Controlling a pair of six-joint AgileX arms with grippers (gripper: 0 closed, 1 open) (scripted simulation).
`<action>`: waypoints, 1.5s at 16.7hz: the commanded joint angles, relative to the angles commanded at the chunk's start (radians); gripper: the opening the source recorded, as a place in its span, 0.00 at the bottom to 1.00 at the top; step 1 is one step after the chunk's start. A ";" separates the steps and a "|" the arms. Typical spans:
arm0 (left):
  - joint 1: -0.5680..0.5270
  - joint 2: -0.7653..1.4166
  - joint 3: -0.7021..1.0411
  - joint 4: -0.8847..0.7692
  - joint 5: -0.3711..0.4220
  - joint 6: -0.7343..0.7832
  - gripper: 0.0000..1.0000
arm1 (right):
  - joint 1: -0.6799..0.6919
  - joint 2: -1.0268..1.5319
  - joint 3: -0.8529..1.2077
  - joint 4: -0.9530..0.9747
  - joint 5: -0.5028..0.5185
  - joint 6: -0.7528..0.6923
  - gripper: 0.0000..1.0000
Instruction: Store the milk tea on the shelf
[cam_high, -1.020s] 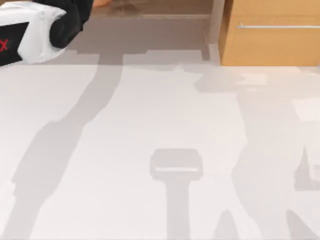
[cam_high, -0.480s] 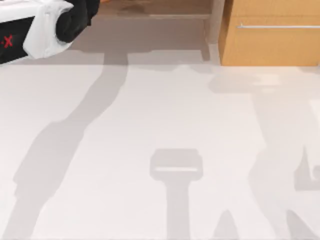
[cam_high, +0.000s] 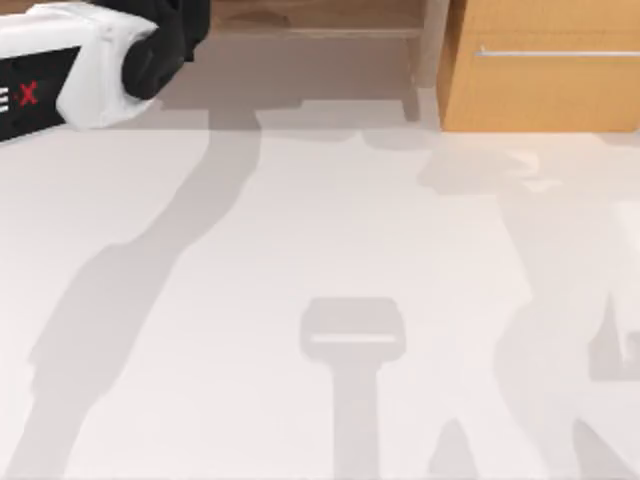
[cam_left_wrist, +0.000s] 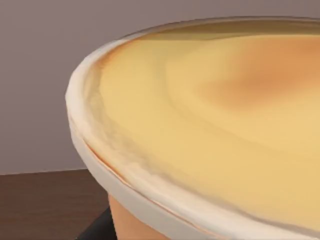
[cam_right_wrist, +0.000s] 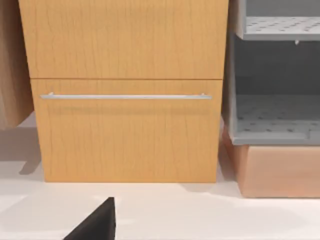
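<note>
The milk tea (cam_left_wrist: 210, 130) is a tan cup under a cream-rimmed lid, very close in the left wrist view. It hangs just over a dark brown board (cam_left_wrist: 45, 205) in front of a grey back wall. A dark finger (cam_left_wrist: 95, 231) of my left gripper shows beside the cup's wall, and the gripper appears shut on the cup. In the top view my left arm (cam_high: 110, 60) reaches from the far left into the shelf (cam_high: 320, 15), whose pale side post (cam_high: 432, 40) stands to the right. A black fingertip (cam_right_wrist: 97, 222) of my right gripper faces the cabinet.
An orange-wood cabinet (cam_high: 540, 80) with a silver bar handle (cam_high: 555, 52) stands right of the shelf, and the right wrist view faces its front (cam_right_wrist: 125, 130). A grey perforated rack (cam_right_wrist: 275, 115) on a wooden base sits beside it. The white tabletop (cam_high: 320, 250) carries only shadows.
My left arm has swung to the right and farther in towards the shelf. The orange sliver of cup seen at the top edge earlier is now out of the top view.
</note>
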 joint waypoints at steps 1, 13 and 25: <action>-0.001 0.010 0.006 0.005 -0.001 0.007 0.00 | 0.000 0.000 0.000 0.000 0.000 0.000 1.00; 0.052 0.169 0.145 0.001 0.129 -0.136 0.00 | 0.000 0.000 0.000 0.000 0.000 0.000 1.00; 0.052 0.169 0.145 0.001 0.129 -0.136 0.75 | 0.000 0.000 0.000 0.000 0.000 0.000 1.00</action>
